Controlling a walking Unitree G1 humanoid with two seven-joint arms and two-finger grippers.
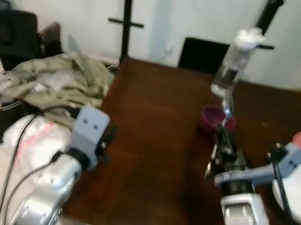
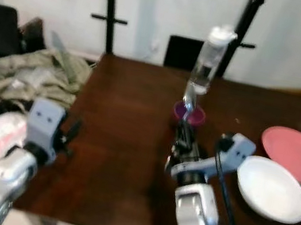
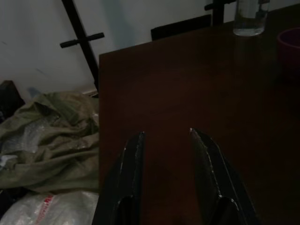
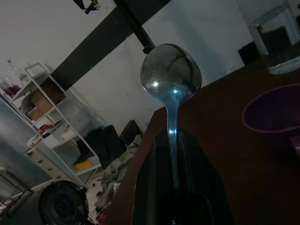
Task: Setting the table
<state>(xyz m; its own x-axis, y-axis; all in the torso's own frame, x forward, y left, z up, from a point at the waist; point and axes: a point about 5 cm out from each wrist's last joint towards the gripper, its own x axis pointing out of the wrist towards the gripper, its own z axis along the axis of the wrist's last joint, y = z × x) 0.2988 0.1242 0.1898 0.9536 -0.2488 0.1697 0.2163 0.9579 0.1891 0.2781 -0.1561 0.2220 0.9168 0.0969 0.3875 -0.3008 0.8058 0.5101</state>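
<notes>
Over the table's (image 1: 150, 147) middle, the right gripper (image 2: 184, 139) clamps a spoon (image 4: 171, 79); next, I think, it must lay it beside the white bowl (image 2: 272, 189). Left gripper (image 3: 166, 140) waits, fingers apart.

Ahead of the right pincer (image 2: 185, 131) stand a purple cup (image 2: 189, 114) and water bottle (image 2: 209, 59); the bench (image 2: 126, 120) lies bare leftward; white bowl (image 2: 272, 189) rightward.

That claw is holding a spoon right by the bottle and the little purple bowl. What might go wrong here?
The right claw pinches the spoon only by its thin handle, so it might slip or twist. The spoon's bowl sits close to the tall water bottle and the purple bowl; a careless swing might tip the bottle or nudge the bowl.
</notes>
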